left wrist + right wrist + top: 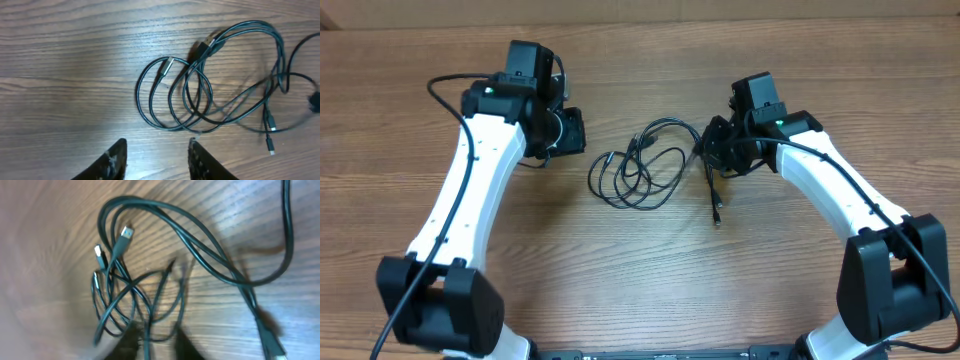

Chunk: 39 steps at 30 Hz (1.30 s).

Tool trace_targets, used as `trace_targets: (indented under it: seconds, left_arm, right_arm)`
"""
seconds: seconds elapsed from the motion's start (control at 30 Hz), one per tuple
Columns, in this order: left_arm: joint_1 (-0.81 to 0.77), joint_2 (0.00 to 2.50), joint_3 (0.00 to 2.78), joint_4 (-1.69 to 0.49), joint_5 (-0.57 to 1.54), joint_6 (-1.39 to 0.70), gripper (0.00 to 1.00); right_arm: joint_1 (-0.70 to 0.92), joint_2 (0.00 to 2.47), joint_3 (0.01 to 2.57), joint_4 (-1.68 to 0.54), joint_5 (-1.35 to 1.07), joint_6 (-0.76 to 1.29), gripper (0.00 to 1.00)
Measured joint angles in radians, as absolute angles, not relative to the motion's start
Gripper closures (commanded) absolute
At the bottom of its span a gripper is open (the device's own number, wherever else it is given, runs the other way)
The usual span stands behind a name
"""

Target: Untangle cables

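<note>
Cables [640,168]: loose tangle flat on table [640,290], just ahead of left gripper [157,162] and under right gripper [156,342]. Left jaws released, empty, one loop near its fingertip. Right jaws parted, view blurred, strand running between them. Your risk: you pinch crossed strands together, then pull tightens knot, or plug snags loop.

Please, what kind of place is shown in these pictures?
Probably a robotics lab or test bench, not a home. There is a bare wooden table, a white-and-black left arm and right arm based at one edge, and a tangle of thin black cables laid between them.
</note>
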<state>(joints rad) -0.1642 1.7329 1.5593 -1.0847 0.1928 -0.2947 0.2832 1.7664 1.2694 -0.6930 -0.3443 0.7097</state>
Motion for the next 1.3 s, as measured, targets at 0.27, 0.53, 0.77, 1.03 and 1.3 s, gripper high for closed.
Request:
trace_targets:
  seconds: [0.27, 0.53, 0.77, 1.03, 1.3]
  left_arm:
    - [-0.197, 1.925, 1.559, -1.035, 0.266, -0.312, 0.56]
    - [-0.222, 2.091, 1.559, -1.000, 0.378, -0.316, 0.58]
    - [-0.250, 2.159, 1.558, -0.968, 0.418, -0.316, 0.58]
    - [-0.305, 2.168, 1.558, -0.909, 0.420, -0.339, 0.81]
    - [-0.313, 2.168, 1.558, -0.929, 0.402, -0.346, 0.96]
  right_arm:
    - [0.332, 1.766, 1.269, -0.682, -0.344, 0.704, 0.43]
    - [0.448, 1.766, 1.269, -0.618, -0.341, 0.708, 0.47]
    - [0.471, 1.843, 1.269, -0.532, -0.338, 0.793, 0.58]
    - [0.480, 1.884, 1.269, -0.541, -0.329, 0.814, 0.96]
    - [0.479, 1.928, 1.269, -0.661, -0.266, 0.815, 0.96]
